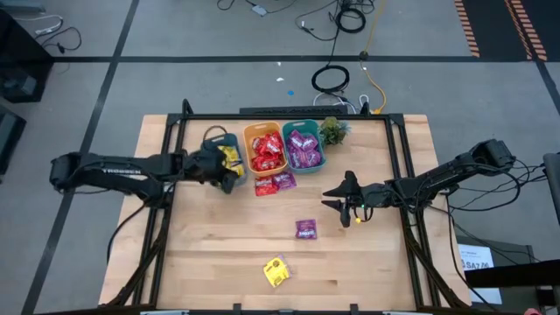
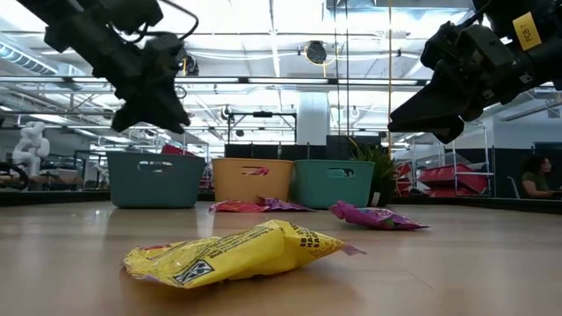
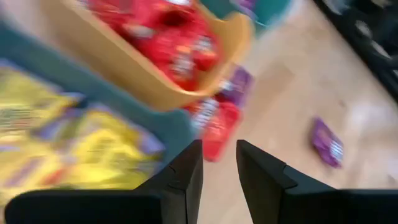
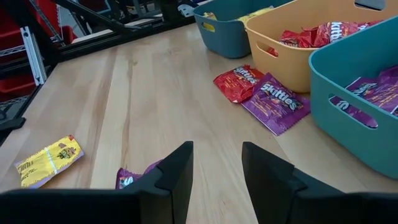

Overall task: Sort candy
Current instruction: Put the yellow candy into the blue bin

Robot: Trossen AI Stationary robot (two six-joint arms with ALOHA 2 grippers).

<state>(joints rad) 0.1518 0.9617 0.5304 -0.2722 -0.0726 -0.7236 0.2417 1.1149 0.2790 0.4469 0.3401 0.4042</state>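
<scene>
Three bins stand in a row at the table's far side: a blue-teal bin [image 1: 219,144] with yellow candy, an orange bin [image 1: 267,150] with red candy, and a teal bin [image 1: 304,146] with purple candy. Loose candy lies on the table: a red packet [image 1: 265,186] and a purple packet [image 1: 284,181] just in front of the bins, another purple packet [image 1: 305,229], and a yellow packet [image 1: 276,271] near the front. My left gripper [image 3: 219,163] hangs open and empty over the blue-teal bin's near right corner. My right gripper [image 4: 217,163] hangs open and empty right of centre, above the table.
A small green plant [image 1: 333,131] stands right of the teal bin. A black frame [image 1: 175,140] runs along the table's far, left and right edges. Wood with loose candy on it lies between the bins and the front edge.
</scene>
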